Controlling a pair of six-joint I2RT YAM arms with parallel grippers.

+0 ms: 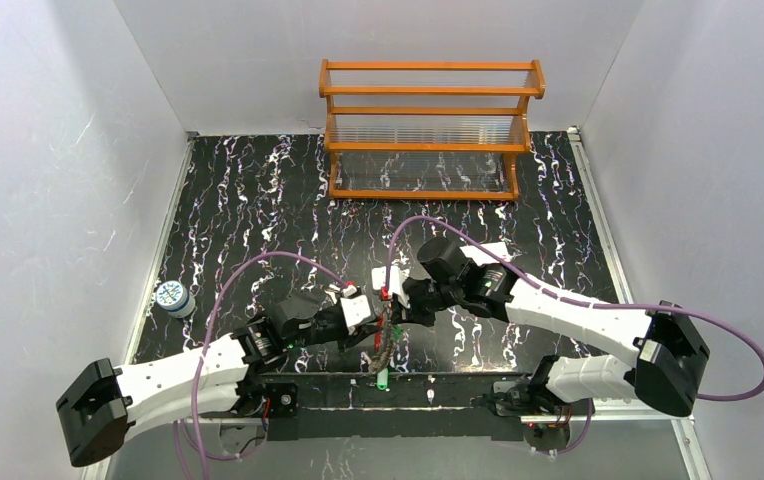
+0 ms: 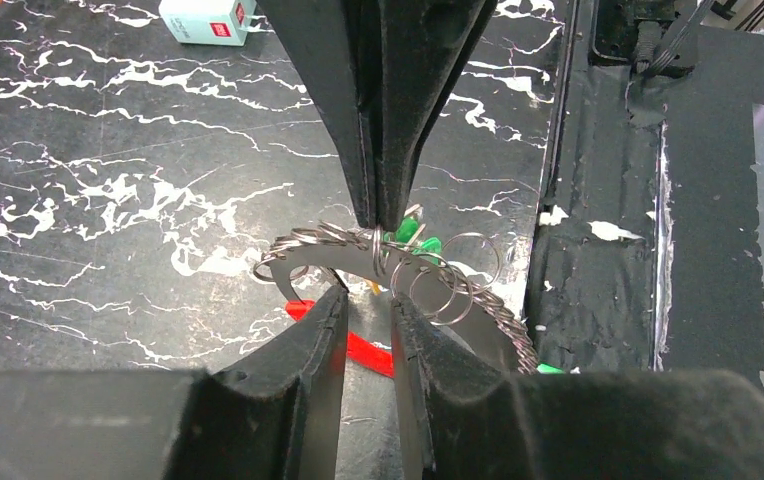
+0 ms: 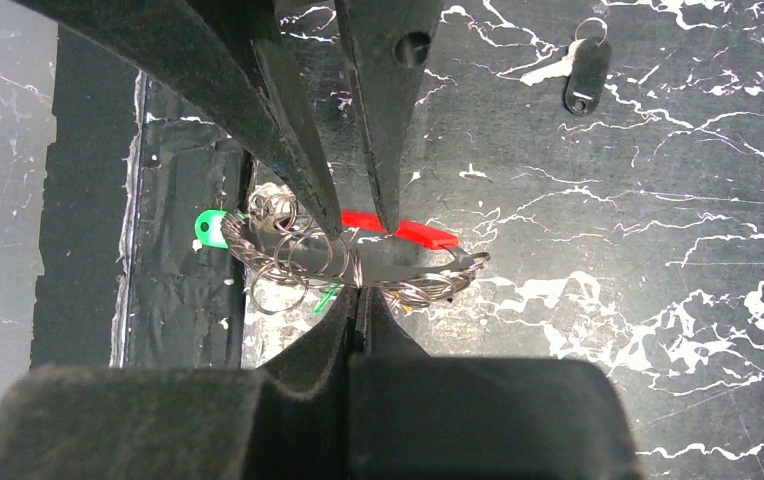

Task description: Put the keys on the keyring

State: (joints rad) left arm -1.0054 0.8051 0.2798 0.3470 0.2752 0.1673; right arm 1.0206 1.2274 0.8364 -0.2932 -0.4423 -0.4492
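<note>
Right wrist view: right gripper [image 3: 361,298] pinching the keyring [image 3: 428,285] by its chain; left gripper [image 3: 360,222] slightly spread, just opposite; green key [image 3: 210,228] beside the rings.

**Table top** [image 1: 258,200]: black, white marble-style veining; near edge plain matt black.
**Rack** [image 1: 428,92]: orange-brown frame, clear ribbed shelves.
**Arms** [image 1: 578,310]: white shells, black joints; cables [image 1: 278,256] purple.
**Left gripper** [image 2: 366,300] & right gripper [image 3: 360,298]: fingers matt black.
**Keyring** [image 2: 438,290]: silver-grey wire rings & braided chain, w/ bright red band.
**Keys** [image 2: 413,235]: green heads; yellowish speck below, poss. a third head.
**Loose key** [image 3: 583,75]: black head, silver blade.
**Box** [image 2: 208,20]: pale mint-white, red mark.
**Round item** [image 1: 173,298]: white, blue patterning on top.
</note>
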